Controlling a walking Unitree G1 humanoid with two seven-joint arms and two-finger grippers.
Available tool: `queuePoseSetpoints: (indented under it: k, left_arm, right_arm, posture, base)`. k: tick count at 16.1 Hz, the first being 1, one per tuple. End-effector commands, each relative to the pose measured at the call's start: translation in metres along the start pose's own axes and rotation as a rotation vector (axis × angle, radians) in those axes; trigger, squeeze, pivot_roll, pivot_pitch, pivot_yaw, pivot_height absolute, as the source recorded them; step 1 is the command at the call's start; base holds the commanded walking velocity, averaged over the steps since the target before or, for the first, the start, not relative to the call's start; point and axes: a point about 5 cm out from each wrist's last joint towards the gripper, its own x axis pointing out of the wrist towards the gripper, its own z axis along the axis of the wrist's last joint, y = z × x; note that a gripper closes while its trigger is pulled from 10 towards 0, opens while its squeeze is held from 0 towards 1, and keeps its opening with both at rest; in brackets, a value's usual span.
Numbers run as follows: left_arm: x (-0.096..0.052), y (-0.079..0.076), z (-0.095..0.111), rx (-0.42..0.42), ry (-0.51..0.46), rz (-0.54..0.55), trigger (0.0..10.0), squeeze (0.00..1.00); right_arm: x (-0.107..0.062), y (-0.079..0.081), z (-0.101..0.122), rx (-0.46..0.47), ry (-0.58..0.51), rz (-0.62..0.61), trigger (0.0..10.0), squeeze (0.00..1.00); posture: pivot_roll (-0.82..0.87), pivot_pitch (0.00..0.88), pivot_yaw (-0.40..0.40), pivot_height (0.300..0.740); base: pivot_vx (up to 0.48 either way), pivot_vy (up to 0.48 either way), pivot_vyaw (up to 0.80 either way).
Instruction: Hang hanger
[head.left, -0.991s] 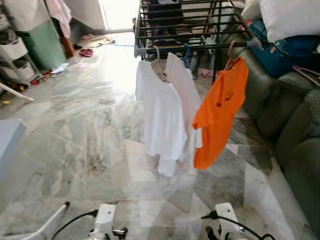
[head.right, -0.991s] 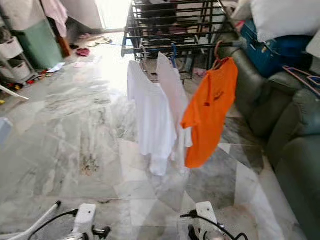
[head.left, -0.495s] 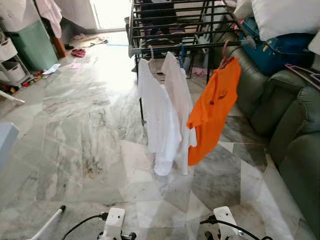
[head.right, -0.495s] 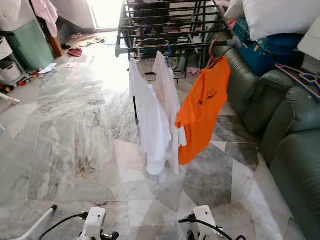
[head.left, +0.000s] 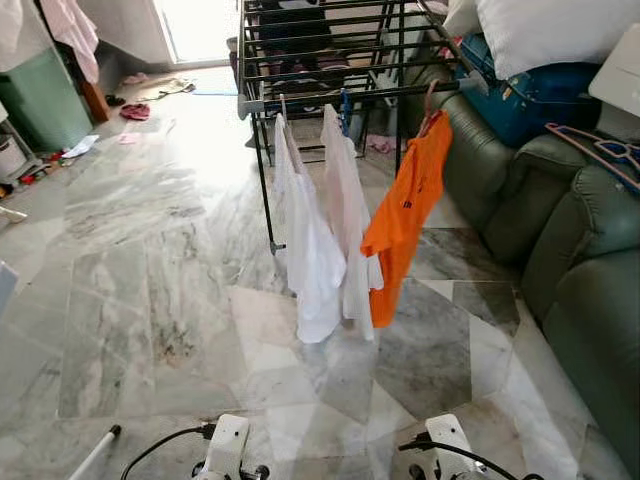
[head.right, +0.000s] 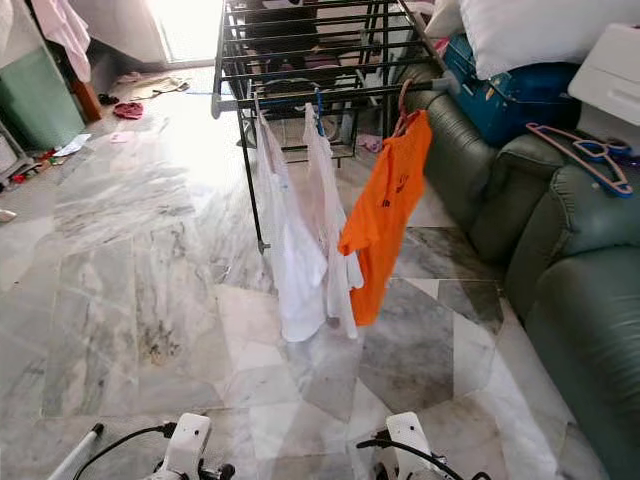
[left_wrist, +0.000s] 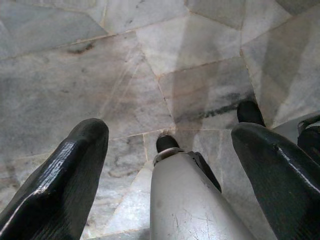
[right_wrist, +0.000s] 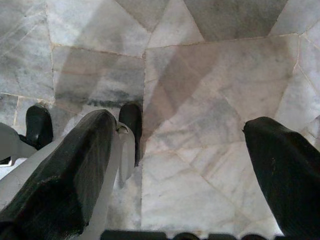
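Both arms hang low, the left pincer (left_wrist: 167, 165) and right pincer (right_wrist: 180, 165) each spread apart over the marble floor (head.left: 150, 260), holding nothing. Ahead, the drying rack (head.left: 330, 60) carries two white shirts (head.left: 315, 240) and an orange shirt (head.left: 405, 215); a pink and a blue hanger lie on the green sofa (head.right: 590, 300)

Orange shirt (head.left: 407, 215), white shirts (head.left: 312, 245), black drying rack (head.left: 330, 60), grey marble floor (head.left: 140, 260), green sofa (head.left: 580, 260)

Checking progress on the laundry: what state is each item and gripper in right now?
Orange shirt: hanging on the drying rack.
White shirts: hanging beside it.
Spare hangers: lying on the green sofa.
Left gripper: open, empty, over floor.
Right gripper: open, empty.
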Motion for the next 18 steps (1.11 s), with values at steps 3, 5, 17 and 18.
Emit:
queuePoseSetpoints:
  k: [3,5,17,18]
  left_arm:
    - [-0.0004,0.0028,-0.0017,0.012,0.006,0.011,10.0,0.00]
    - [-0.0006,0.0031,-0.0031,0.026,0.013,0.012,10.0,0.00]
    - [-0.0008,0.0047,-0.0039,0.065,0.025,0.020,10.0,0.00]
    - [-0.0008,0.0054,-0.0036,0.071,0.022,0.024,10.0,0.00]
  right_arm:
    - [0.0001,0.0032,-0.0016,-0.012,0.006,0.012,10.0,0.00]
    - [0.0002,0.0032,-0.0001,-0.013,-0.001,0.011,10.0,0.00]
    - [0.0004,0.0070,0.0021,-0.099,-0.011,0.042,10.0,0.00]
    - [0.0004,0.0077,0.0023,-0.109,-0.012,0.046,10.0,0.00]
  posture:
    - [-0.16,0.000,0.055,0.740]
    - [-0.16,0.000,0.055,0.740]
    - [-0.16,0.000,0.053,0.740]
    - [-0.16,0.000,0.052,0.740]
  base:
    - [0.000,0.000,-0.75]
    - [0.000,0.000,-0.59]
    - [0.000,0.000,0.40]
    - [0.000,0.000,0.80]
